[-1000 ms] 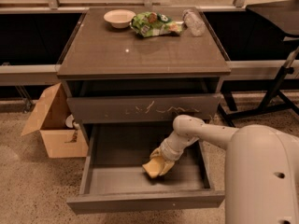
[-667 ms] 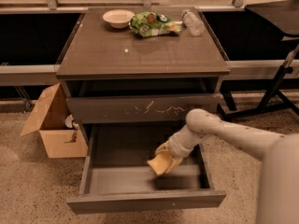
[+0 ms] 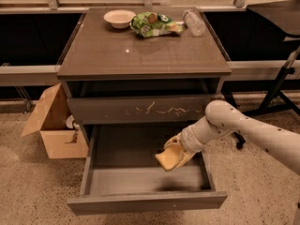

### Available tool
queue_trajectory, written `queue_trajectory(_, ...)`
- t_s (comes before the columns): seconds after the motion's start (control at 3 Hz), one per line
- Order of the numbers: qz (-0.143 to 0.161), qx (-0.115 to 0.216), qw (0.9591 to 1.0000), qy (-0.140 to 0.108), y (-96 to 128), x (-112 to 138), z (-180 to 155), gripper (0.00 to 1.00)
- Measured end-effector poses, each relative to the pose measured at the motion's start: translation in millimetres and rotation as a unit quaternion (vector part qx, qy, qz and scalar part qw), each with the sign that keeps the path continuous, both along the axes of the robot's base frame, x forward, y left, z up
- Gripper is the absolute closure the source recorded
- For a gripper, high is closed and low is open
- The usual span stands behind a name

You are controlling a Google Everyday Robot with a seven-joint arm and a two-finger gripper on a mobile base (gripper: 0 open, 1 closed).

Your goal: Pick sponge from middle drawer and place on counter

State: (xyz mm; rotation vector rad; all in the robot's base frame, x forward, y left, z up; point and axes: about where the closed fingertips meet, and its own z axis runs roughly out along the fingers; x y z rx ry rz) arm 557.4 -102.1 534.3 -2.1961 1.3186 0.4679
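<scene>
The pale yellow sponge (image 3: 167, 160) is held in my gripper (image 3: 172, 154), lifted above the floor of the open middle drawer (image 3: 145, 201), over its right half. My gripper is shut on the sponge, and my white arm (image 3: 234, 125) reaches in from the right. The drawer floor shows a dark shadow under the sponge. The counter (image 3: 140, 46) is the glossy grey-brown top of the cabinet, above and behind my gripper.
On the counter's far edge stand a white bowl (image 3: 119, 18), a green snack bag (image 3: 153, 24) and a clear plastic bottle (image 3: 194, 22). The shut upper drawer front with white scratches (image 3: 140, 109) is above the open drawer. An open cardboard box (image 3: 51, 121) sits left of the cabinet.
My gripper has risen with the sponge from the drawer floor and the arm has swung up and outward.
</scene>
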Motion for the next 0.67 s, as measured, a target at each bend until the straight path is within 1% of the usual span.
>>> queue_trajectory(0.33, -0.001, 0.006, 1.0, -0.001, 3, 3, 31, 1.0)
queue_trajectory(0.67, -0.016, 0.017, 0.9997, -0.006, 4, 6, 85, 1.0)
